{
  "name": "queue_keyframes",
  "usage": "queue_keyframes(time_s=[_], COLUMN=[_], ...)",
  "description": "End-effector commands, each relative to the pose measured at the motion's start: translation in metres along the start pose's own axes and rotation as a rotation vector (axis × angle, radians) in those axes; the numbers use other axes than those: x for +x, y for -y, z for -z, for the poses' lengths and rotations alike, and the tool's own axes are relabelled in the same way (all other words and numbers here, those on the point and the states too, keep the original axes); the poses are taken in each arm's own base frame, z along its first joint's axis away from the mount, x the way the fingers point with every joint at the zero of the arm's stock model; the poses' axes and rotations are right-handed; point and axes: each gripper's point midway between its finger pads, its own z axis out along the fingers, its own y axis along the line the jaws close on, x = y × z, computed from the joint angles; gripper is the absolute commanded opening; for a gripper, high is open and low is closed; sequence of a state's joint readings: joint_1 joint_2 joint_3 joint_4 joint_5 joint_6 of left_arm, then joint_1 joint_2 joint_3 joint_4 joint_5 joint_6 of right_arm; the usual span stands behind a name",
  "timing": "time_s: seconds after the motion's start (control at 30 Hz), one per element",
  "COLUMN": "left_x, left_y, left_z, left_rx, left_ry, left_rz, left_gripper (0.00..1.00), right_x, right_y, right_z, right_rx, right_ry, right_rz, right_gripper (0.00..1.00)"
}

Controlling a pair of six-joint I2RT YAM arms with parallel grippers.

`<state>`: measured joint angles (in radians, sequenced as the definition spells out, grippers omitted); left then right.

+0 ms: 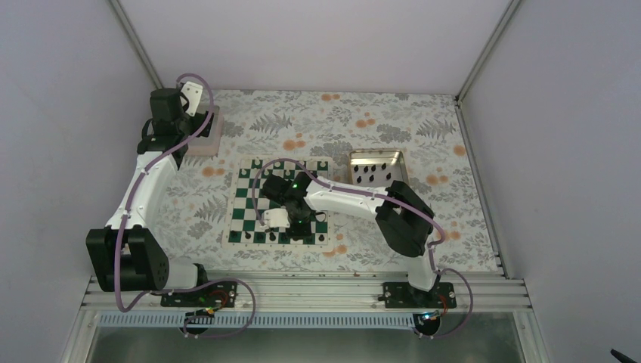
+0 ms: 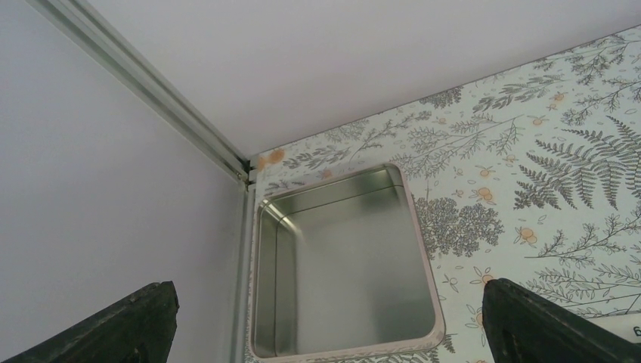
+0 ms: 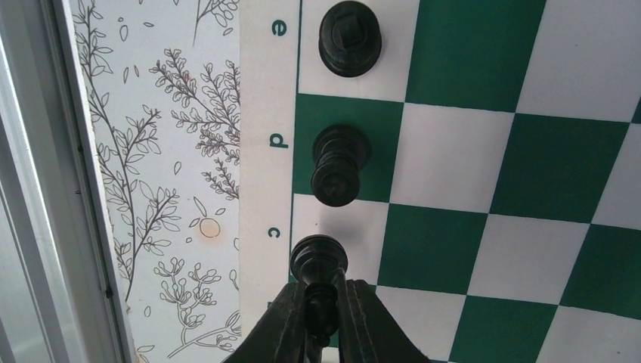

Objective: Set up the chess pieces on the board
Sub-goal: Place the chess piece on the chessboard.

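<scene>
**Right claw** [image 3: 321, 310] closed on a small black turned chess piece [image 3: 319, 259] at the white c square of the green-and-white chequered chess mat [image 3: 453, 155]. The black piece on d [image 3: 338, 164] and the black piece on e [image 3: 349, 38] stand upright just beside it. The near rank looks nearly filled and several black pieces [image 1: 374, 175] lie in the gold-rimmed metal tray [image 1: 376, 156], so the set-up is judged roughly midway. **Left claw** [image 2: 329, 325] hangs wide open, holding nothing, over a pale square tray [image 2: 420, 249], well apart from the mat. **Clearance:** the held piece is close to the cream border [image 3: 268, 189] and its d neighbour, while the squares inward are bare.

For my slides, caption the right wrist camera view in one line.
Right hand grips a black chess piece at the board's c file, beside two others on d and e.
</scene>
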<state>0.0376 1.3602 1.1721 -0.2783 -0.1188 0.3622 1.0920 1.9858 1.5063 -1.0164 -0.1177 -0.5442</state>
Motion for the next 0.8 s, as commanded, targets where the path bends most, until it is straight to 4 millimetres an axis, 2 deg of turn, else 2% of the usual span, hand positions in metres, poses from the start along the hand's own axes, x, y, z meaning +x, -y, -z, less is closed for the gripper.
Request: queue_keyframes(time_s=[0.0, 0.23, 0.37, 0.47, 0.57, 0.63, 0.77], left_x=[-0.005, -0.006, -0.009, -0.007, -0.007, -0.009, -0.010], left_y=[-0.004, -0.003, -0.004, -0.004, -0.005, -0.005, -0.006], left_z=[0.007, 0.007, 0.010, 0.009, 0.008, 0.008, 0.008], left_rx=[-0.003, 0.000, 0.000, -0.004, -0.007, -0.007, -0.007], left_ry=[0.023, 0.024, 0.034, 0.029, 0.029, 0.033, 0.034], left_rz=[0.005, 0.007, 0.008, 0.006, 0.005, 0.005, 0.006], left_gripper=[1.00, 1.00, 1.00, 1.00, 1.00, 1.00, 1.00], right_x=[0.006, 0.009, 0.003, -0.005, -0.012, -0.010, -0.010], right_y=[0.002, 0.005, 0.010, 0.015, 0.024, 0.032, 0.026], right_z=[-0.013, -0.012, -0.002, 0.019, 0.054, 0.070, 0.082], right_rx=[-0.003, 0.009, 0.018, 0.044, 0.064, 0.077, 0.059], right_ry=[-0.035, -0.050, -0.023, 0.021, 0.091, 0.115, 0.135], right_rz=[-0.023, -0.033, -0.043, -0.043, -0.061, -0.078, -0.060], right_gripper=[0.14, 0.27, 0.32, 0.32, 0.32, 0.32, 0.32])
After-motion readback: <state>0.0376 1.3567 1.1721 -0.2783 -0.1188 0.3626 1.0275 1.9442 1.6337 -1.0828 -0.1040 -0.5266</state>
